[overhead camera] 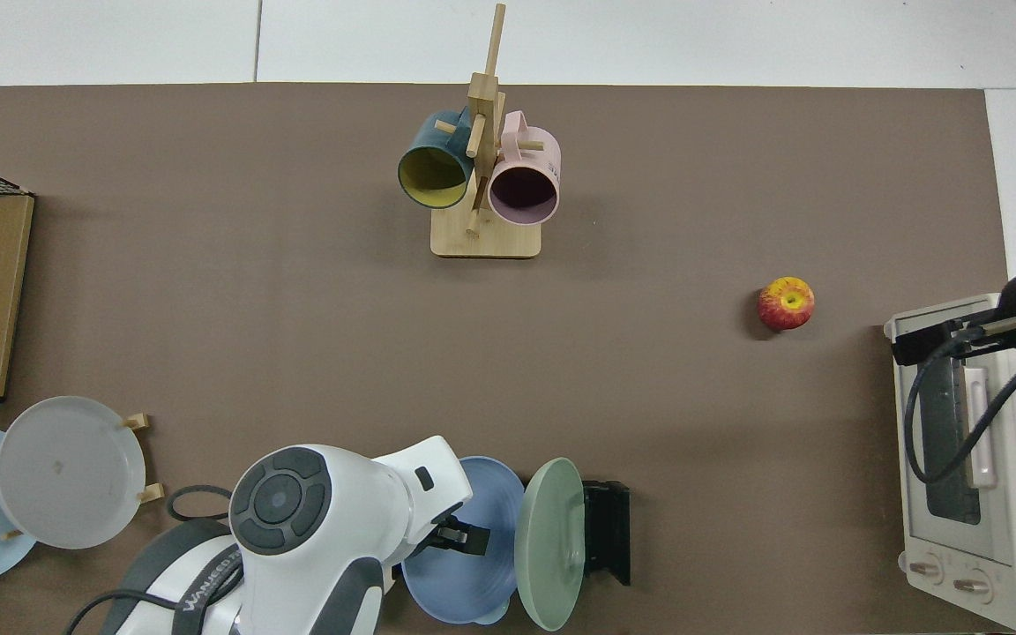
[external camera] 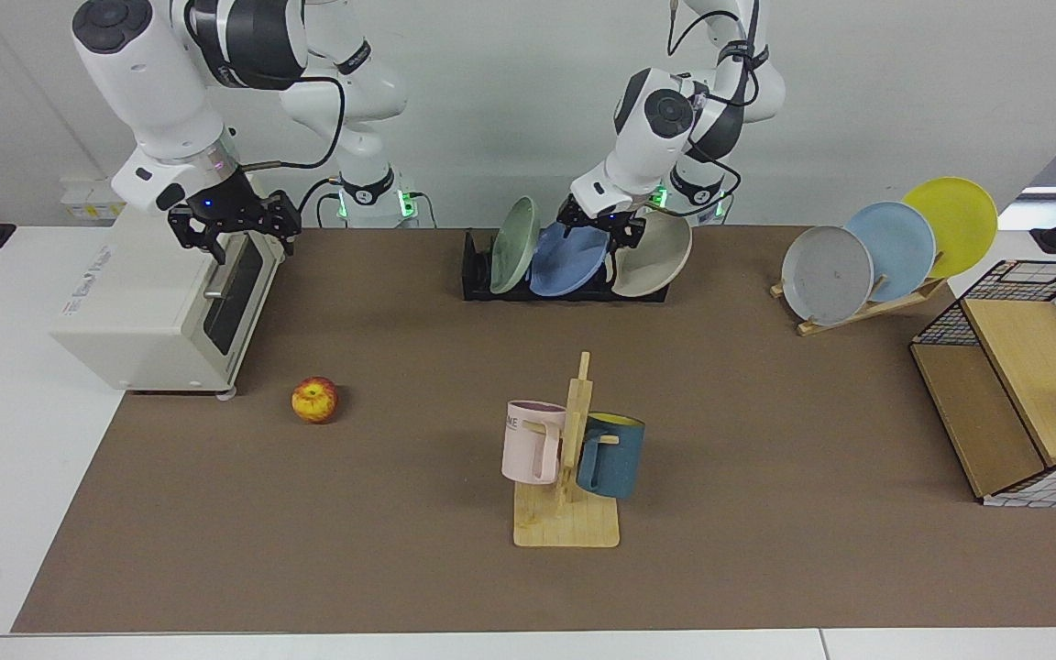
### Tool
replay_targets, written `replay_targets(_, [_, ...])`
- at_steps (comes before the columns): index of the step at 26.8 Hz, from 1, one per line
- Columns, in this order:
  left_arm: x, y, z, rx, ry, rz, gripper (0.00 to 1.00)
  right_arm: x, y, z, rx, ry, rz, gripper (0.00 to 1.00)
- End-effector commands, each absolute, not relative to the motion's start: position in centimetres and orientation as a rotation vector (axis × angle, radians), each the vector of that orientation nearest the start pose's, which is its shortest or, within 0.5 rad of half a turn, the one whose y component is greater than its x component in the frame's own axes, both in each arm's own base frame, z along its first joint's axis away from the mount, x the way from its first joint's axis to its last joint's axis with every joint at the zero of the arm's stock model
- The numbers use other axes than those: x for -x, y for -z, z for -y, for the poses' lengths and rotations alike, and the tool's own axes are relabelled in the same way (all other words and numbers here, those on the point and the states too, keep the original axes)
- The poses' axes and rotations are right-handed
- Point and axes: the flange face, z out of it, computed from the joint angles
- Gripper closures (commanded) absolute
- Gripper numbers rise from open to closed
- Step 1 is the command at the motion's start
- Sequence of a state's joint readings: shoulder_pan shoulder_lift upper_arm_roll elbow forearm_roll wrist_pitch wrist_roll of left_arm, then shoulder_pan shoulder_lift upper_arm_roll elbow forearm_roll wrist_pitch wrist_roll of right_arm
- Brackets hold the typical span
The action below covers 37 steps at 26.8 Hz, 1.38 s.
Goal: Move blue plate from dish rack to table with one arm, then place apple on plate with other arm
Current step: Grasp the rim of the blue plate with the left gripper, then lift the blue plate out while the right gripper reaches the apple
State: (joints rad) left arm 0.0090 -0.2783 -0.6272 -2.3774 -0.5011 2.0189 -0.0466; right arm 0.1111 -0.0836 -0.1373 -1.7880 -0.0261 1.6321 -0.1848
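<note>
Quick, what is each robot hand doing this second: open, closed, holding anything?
Left hand: at the rim of the round periwinkle-blue plate in the black slotted dish rack; open.
Right hand: open, empty, waiting above the white toaster oven.

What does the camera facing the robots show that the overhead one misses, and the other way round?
Only the facing view shows the yellow plate and the beige plate in the dish rack.

Only the top view looks into the pink mug and dark blue mug, and shows the oven's dials.

Both show the apple on the mat, away from the arms, and the left hand at the blue plate, which stands in the rack beside the green plate.
</note>
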Motion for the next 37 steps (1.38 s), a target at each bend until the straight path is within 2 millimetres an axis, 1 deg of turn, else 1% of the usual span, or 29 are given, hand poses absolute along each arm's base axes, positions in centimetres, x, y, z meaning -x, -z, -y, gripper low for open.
replay_targets(1, [-33.9, -38.5, 29.4, 3.321, -0.242, -0.403, 0.01, -52.6, -57.4, 2.0, 3.138, -0.094, 0.232, 0.00])
replay_targets(2, [-33.9, -38.4, 29.5, 3.324, -0.226, -0.400, 0.03, -52.6, -57.4, 2.0, 3.137, -0.094, 0.237, 0.00])
replay_targets(4, [-34.0, -38.3, 29.5, 3.326, -0.226, -0.397, 0.16, -52.5, -57.4, 1.5, 3.135, -0.101, 0.251, 0.00])
replay_targets(5, [-34.0, -38.3, 29.5, 3.326, -0.226, -0.397, 0.24, -52.5, -57.4, 1.4, 3.136, -0.097, 0.256, 0.00])
replay_targets(6, [-34.1, -38.3, 29.4, 3.327, -0.226, -0.392, 0.38, -52.5, -57.5, 1.1, 3.137, -0.094, 0.261, 0.00])
replay_targets(8, [-34.2, -38.4, 29.4, 3.329, -0.224, -0.385, 0.61, -52.4, -57.5, 0.9, 3.138, -0.104, 0.273, 0.00])
replay_targets(11, [-34.4, -38.4, 29.3, 3.331, -0.226, -0.380, 0.90, -52.3, -57.4, 1.2, 3.135, -0.109, 0.278, 0.00])
replay_targets(12, [-34.4, -38.5, 29.3, 3.331, -0.221, -0.380, 0.97, -52.3, -57.4, 1.2, 3.136, -0.102, 0.286, 0.00])
replay_targets(13, [-34.5, -38.7, 29.4, 3.332, -0.219, -0.385, 1.00, -52.3, -57.4, 1.2, 3.134, -0.099, 0.288, 0.00])
replay_targets(16, [-34.8, -39.2, 29.3, 3.324, -0.198, -0.425, 1.00, -52.5, -56.9, 1.1, 3.137, -0.083, 0.294, 0.00])
replay_targets(20, [-36.0, -40.9, 28.7, 3.334, -0.229, -0.396, 1.00, -53.0, -55.5, 1.3, 3.141, -0.011, 0.292, 0.00])
replay_targets(21, [-36.3, -41.6, 28.5, 3.335, -0.238, -0.389, 1.00, -53.1, -55.1, 1.3, 3.142, 0.004, 0.292, 0.00])
replay_targets(24, [-38.5, -44.5, 27.1, 3.347, -0.252, -0.363, 1.00, -53.6, -53.1, 1.5, 3.145, 0.028, 0.287, 0.00])
replay_targets(25, [-39.0, -45.3, 26.8, 3.344, -0.253, -0.379, 1.00, -53.9, -52.4, 1.5, 3.146, 0.042, 0.286, 0.00])
replay_targets(27, [-40.3, -46.1, 25.7, 3.349, -0.246, -0.398, 1.00, -54.5, -50.7, 1.6, 3.149, 0.059, 0.285, 0.00])
replay_targets(29, [-41.9, -47.3, 24.9, 3.379, -0.216, -0.381, 1.00, -55.1, -49.1, 1.6, 3.152, 0.061, 0.284, 0.00])
replay_targets(31, [-43.9, -47.7, 24.0, 3.415, -0.221, -0.340, 1.00, -55.9, -47.4, 1.5, 3.155, 0.054, 0.288, 0.00])
replay_targets(34, [-46.8, -48.9, 23.2, 3.452, -0.187, -0.320, 1.00, -57.4, -44.9, 1.4, 3.162, 0.083, 0.284, 0.00])
replay_targets(37, [-49.4, -49.3, 21.4, 3.465, -0.145, -0.286, 1.00, -58.5, -43.0, 1.4, 3.168, 0.117, 0.285, 0.00])
